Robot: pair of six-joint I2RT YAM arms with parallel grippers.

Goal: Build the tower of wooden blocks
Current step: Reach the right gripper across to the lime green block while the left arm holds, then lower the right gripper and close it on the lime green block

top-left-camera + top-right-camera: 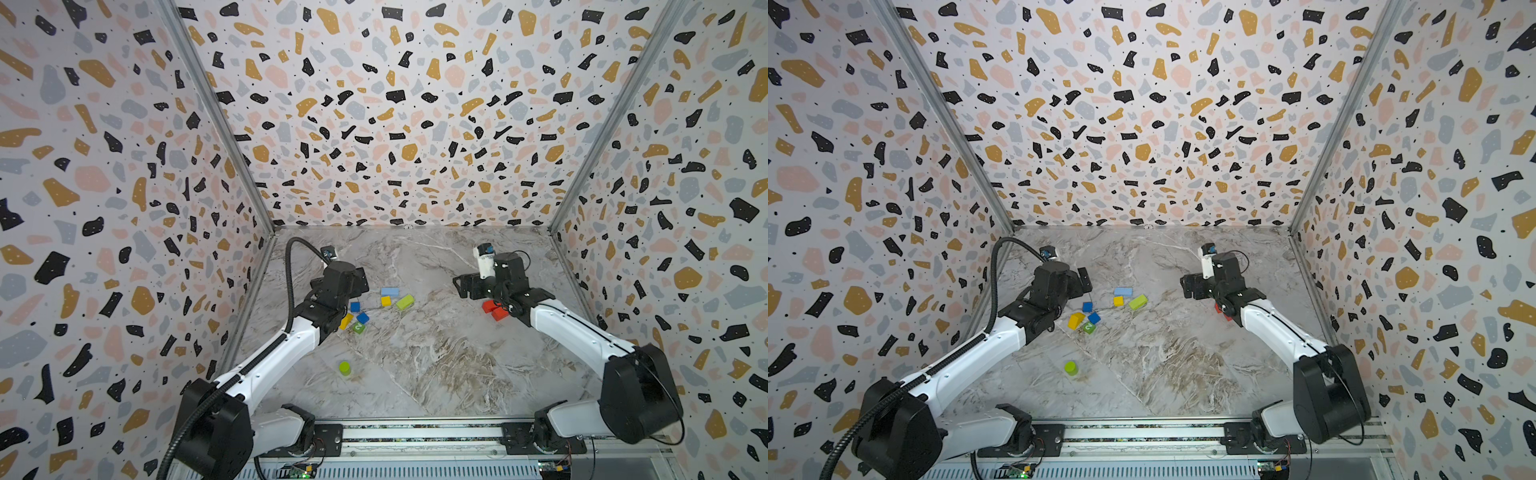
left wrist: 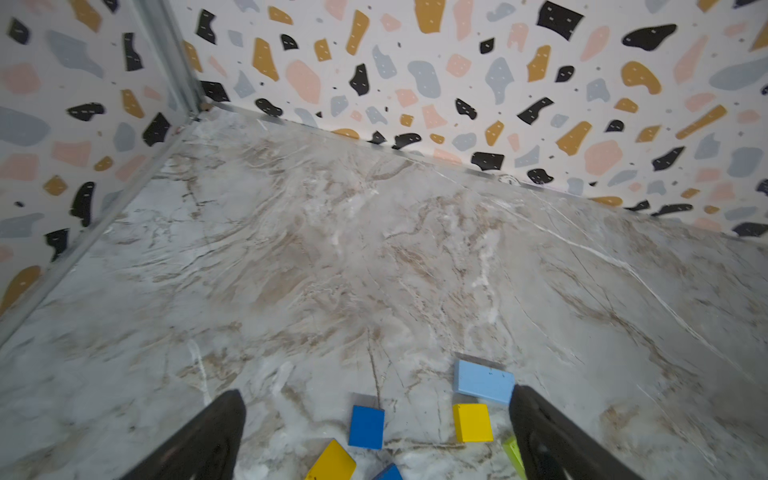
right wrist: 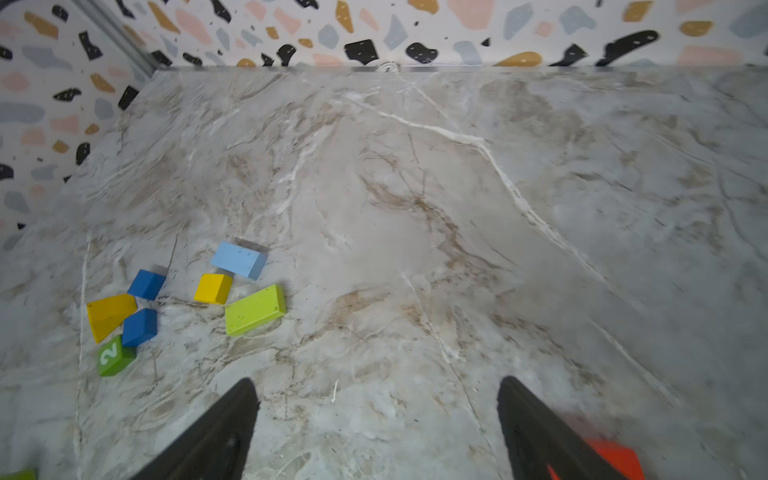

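The wood blocks lie loose and single on the marble floor; the wood block tower is not in view. A light blue bar (image 1: 390, 291), yellow cube (image 1: 386, 301) and lime bar (image 1: 404, 302) sit mid-floor. Just left lie two blue cubes (image 1: 355, 306), a yellow wedge (image 1: 345, 321) and a green "2" block (image 1: 359, 328). A lime cylinder (image 1: 344, 367) stands alone nearer the front. Red blocks (image 1: 492, 309) lie under the right arm. My left gripper (image 2: 376, 395) hangs open above the blue cube (image 2: 366, 427). My right gripper (image 3: 377, 384) is open over bare floor, with a red block (image 3: 615, 459) beside one finger.
Patterned walls close in the floor at the back (image 1: 407, 226) and on both sides. A metal rail (image 1: 419, 432) carrying both arm bases runs along the front. The left arm's cable (image 1: 291, 286) loops up near the left wall.
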